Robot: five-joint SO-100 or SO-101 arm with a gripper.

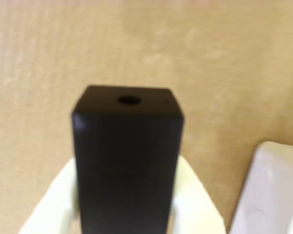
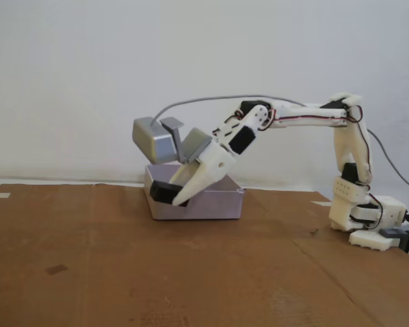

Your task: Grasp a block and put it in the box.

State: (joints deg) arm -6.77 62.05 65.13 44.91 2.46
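We see our white two-finger end effector point(image 2: 174, 197) clamped on the small matte black rectangular block point(image 1: 127, 161). The shallow pale lilac-grey plastic box point(image 2: 208, 204) sits just behind and below it, on the brown cardboard-covered bench point(image 2: 157, 272).

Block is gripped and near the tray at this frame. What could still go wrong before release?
1. In the wrist view the small matte black rectangular block hangs over cardboard, with the shallow pale lilac-grey plastic tray off to the right; release now would likely miss.
2. In the fixed view the white two-finger gripper sits low beside the tray's front wall; moving sideways could knock it.
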